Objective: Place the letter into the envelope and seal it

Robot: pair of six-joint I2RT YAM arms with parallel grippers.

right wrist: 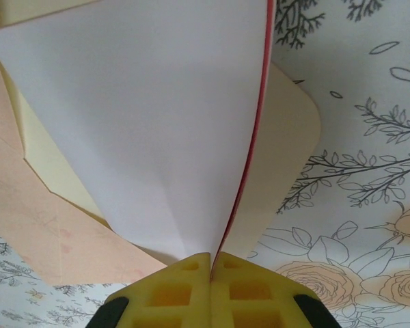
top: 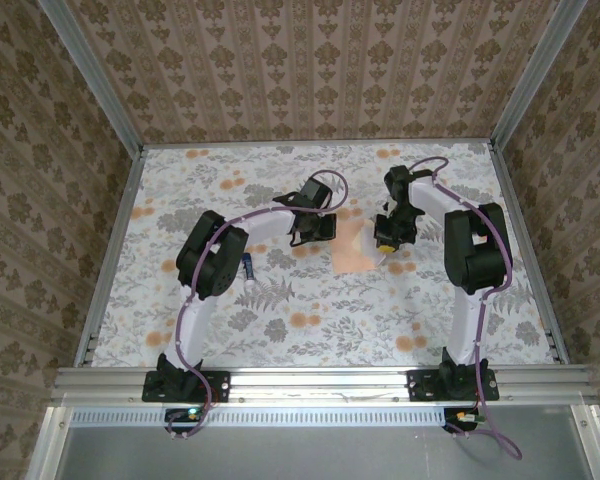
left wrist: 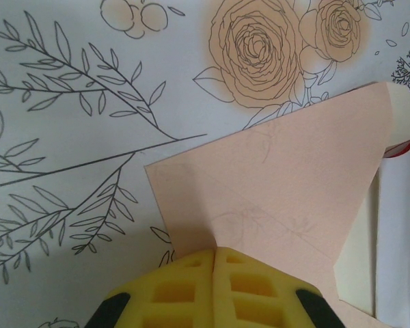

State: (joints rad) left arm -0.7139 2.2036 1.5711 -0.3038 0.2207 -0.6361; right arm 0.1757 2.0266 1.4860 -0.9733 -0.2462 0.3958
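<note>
Left gripper (left wrist: pixel 214 254) was clamped on the envelope (left wrist: pixel 280 184) at its edge. Right gripper (right wrist: pixel 210 258) was clamped on the letter (right wrist: pixel 143 123), which overlapped the envelope's cream inner face.

Brown damask-wallpapered walls (top: pixel 320 60) are enclosing the white floral-printed bench (top: pixel 310 300); a grey aluminium rail (top: pixel 320 378) is edging its near side.

The envelope (top: pixel 352 250) lies flat on the tabletop (top: pixel 280 300) between the two tools, its left edge under the tips of the left tool (left wrist: pixel 214 254). The letter (right wrist: pixel 143 123) runs forward from the right tool (right wrist: pixel 210 258) – pinched there – with the envelope beneath and to its left.
</note>
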